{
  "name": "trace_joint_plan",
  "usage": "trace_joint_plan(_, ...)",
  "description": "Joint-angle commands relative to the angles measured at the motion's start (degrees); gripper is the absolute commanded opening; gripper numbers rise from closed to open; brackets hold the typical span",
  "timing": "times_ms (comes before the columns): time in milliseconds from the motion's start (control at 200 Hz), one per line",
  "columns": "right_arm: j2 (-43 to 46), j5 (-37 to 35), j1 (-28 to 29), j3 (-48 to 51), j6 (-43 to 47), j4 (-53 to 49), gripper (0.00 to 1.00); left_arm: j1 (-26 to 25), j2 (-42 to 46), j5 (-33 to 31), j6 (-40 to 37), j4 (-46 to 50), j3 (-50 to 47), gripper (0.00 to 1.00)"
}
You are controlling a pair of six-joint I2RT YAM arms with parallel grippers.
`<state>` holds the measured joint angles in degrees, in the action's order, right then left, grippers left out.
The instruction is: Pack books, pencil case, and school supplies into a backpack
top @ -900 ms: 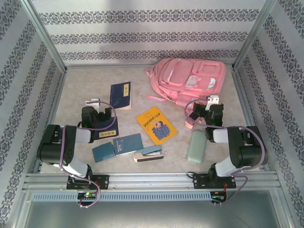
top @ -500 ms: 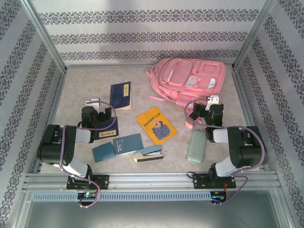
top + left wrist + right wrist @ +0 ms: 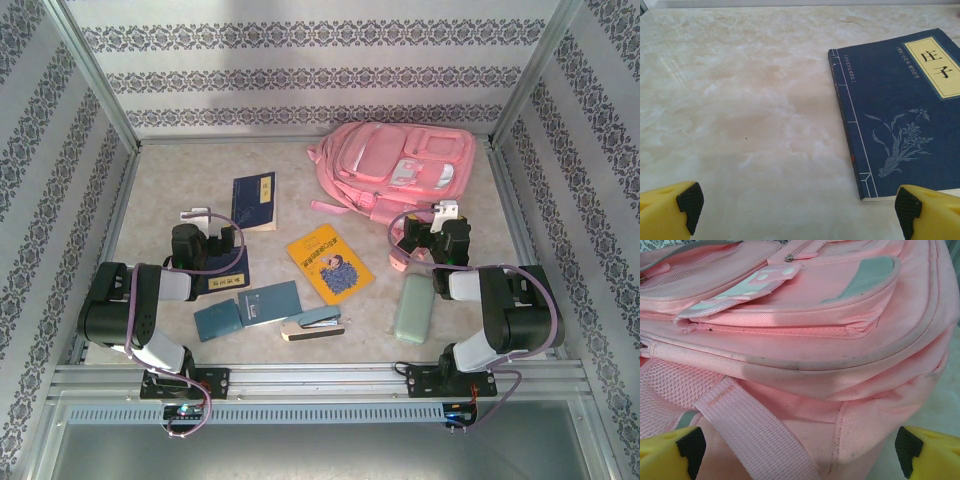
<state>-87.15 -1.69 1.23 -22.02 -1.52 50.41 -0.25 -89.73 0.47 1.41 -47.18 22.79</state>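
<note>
**A:** Start nearest the arms. What's there?

**B:** The stapler [image 3: 312, 322] lies at six o'clock on the table [image 3: 165, 175]. At seven, the smaller teal book [image 3: 217, 321] and the larger teal book [image 3: 270, 302] lie flat with their edges meeting. The pencil case [image 3: 411, 308] lies lengthwise at about four o'clock.

**A:** And the left gripper?

**B:** The left gripper [image 3: 797, 205] hangs over the eight-to-nine o'clock area with its jaws spread as wide as they go and nothing between them. The nearer navy book [image 3: 225, 275] lies partly under it. In the wrist view there is bare marble between the fingertips.

**A:** Middle of the table?

**B:** The yellow book [image 3: 329, 262] lies there face up and turned at an angle. Beyond it, at ten to eleven o'clock, is the farther navy book [image 3: 900, 115], its near corner just beside the left gripper's right fingertip.

**A:** The right gripper?

**B:** The right gripper [image 3: 797, 445] is also fully spread and has hold of nothing. It sits at three o'clock, close against the near side of the backpack [image 3: 400, 165]. A pink strap [image 3: 755, 430] runs down between its fingertips. I can't tell whether it touches the fabric.

**A:** And the backpack?

**B:** It is farthest, at one o'clock, lying flat with its front pockets up.
</note>
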Motion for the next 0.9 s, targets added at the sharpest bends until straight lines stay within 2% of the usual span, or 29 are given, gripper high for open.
trace_joint_plan(0, 0.6, 1.6, -0.6, -0.6, 0.5, -0.3, 0.98, 0.4, 0.3, 0.6, -1.1, 0.0, 1.1, 0.99)
trace_joint_plan(185, 0.6, 2.1, -0.9, -0.5, 0.3, -0.1, 0.98, 0.4, 0.3, 0.6, -1.1, -0.4, 0.9, 0.99)
trace_joint_plan(230, 0.8, 2.1, -0.9, -0.1, 0.3, 0.5, 0.98, 0.3, 1.7, -1.1, -0.7, 0.5, 0.9, 0.99)
trace_joint_plan(290, 3.5, 1.5, -0.5, -0.2, 0.1, -0.5, 0.98, 0.3, 7.5, -3.3, -0.3, 7.7, 1.7, 0.99)
trace_joint_plan(365, 12.8, -3.6, 2.1, -2.5, 2.2, -13.1, 0.98, -0.2, 15.2, -6.3, -0.5, 19.7, 5.1, 0.99)
trace_joint_plan(445, 20.6, -12.7, 6.8, -4.2, -0.3, -18.0, 0.98, -1.3, 23.8, -6.2, 0.7, 27.9, 7.1, 0.99)
trace_joint_plan(540, 28.9, -16.7, 14.0, -7.0, -1.6, -25.1, 0.98, -5.5, 34.2, -5.8, 3.1, 35.5, 8.7, 0.99)
trace_joint_plan(625, 34.4, -18.8, 22.5, -10.6, -0.8, -32.3, 0.98, -11.2, 39.0, -6.3, 8.2, 46.2, 14.0, 0.99)
trace_joint_plan(720, 37.9, -20.8, 31.2, -16.9, -0.3, -43.2, 0.98, -19.2, 41.4, -8.7, 11.9, 58.6, 21.8, 1.00)
trace_joint_plan(779, 37.2, -24.2, 36.0, -23.6, -1.4, -52.6, 0.98, -23.3, 40.8, -12.7, 14.6, 68.0, 28.1, 0.99)
trace_joint_plan(839, 34.4, -27.4, 39.6, -31.8, -4.0, -63.6, 0.98, -24.8, 38.8, -13.4, 17.7, 76.0, 33.3, 0.99)
trace_joint_plan(894, 31.6, -23.3, 40.2, -39.0, -6.6, -73.3, 0.98, -24.8, 36.1, -13.3, 21.2, 84.6, 38.7, 0.99)
